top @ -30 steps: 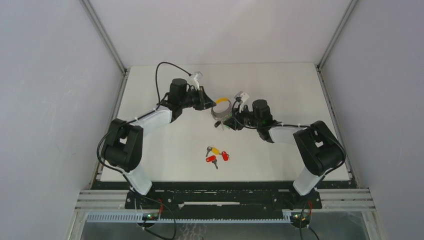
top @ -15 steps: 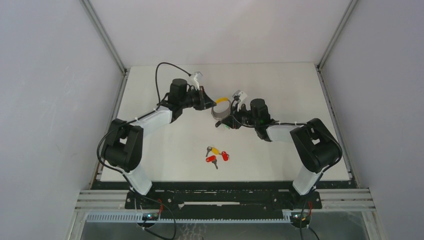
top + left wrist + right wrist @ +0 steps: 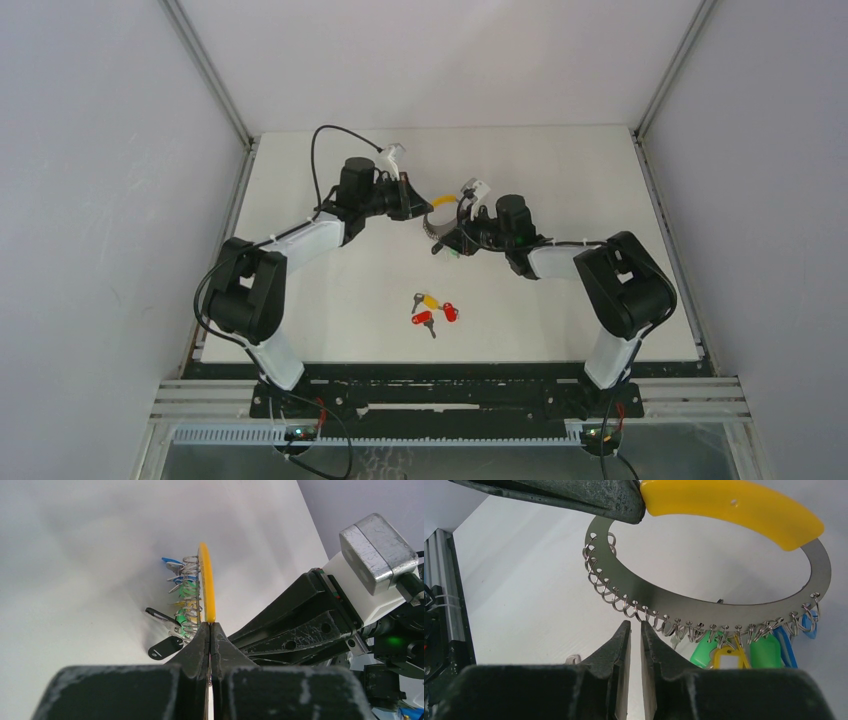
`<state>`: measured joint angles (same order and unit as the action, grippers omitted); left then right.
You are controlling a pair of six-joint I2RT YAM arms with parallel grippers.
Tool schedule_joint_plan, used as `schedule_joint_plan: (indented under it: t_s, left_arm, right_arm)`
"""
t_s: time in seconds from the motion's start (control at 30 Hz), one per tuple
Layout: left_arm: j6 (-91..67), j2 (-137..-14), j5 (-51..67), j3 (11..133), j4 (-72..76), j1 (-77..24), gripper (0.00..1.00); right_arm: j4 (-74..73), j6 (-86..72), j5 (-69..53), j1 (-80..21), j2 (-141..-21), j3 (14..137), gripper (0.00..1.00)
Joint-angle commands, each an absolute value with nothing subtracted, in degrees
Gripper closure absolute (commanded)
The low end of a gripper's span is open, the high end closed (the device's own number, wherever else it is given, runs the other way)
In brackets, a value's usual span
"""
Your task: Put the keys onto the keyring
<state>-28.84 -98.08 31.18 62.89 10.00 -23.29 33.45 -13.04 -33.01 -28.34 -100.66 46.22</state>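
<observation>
The keyring (image 3: 441, 221) is a flat silver ring (image 3: 704, 608) with a yellow band (image 3: 734, 505), a row of small split rings, and green, yellow and blue tags hanging below. My left gripper (image 3: 420, 211) (image 3: 210, 625) is shut on the end of the yellow band (image 3: 206, 587) and holds the ring up on edge. My right gripper (image 3: 453, 238) (image 3: 635, 623) sits just under the row of split rings, its jaws a narrow gap apart with nothing between them. Three loose keys (image 3: 432, 310) with red and yellow tags lie on the table nearer the arm bases.
A black-tagged key (image 3: 165, 647) hangs from the bunch near the tabletop. The silver end of a loose key on the table shows beside my right fingers. The right arm's body (image 3: 320, 625) crowds close to the ring. Metal frame posts (image 3: 215, 80) stand at the table's back corners.
My right gripper has slid left up to the keyring and its jaws have narrowed. The left gripper and the ring have stayed put.
</observation>
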Motion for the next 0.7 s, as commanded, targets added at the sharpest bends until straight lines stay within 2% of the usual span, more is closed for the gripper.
schedule_joint_plan:
  t_s: [0.0, 0.67]
  left_arm:
    - [-30.1, -94.5, 31.7, 62.6, 13.9, -23.8, 1.0]
    - [-30.4, -94.7, 32.5, 62.7, 13.9, -23.8, 1.0]
  right_arm:
    - [34.8, -12.9, -32.1, -28.8, -100.8, 48.3, 0.88]
    - [32.6, -10.5, -30.2, -29.0, -101.3, 48.5, 0.84]
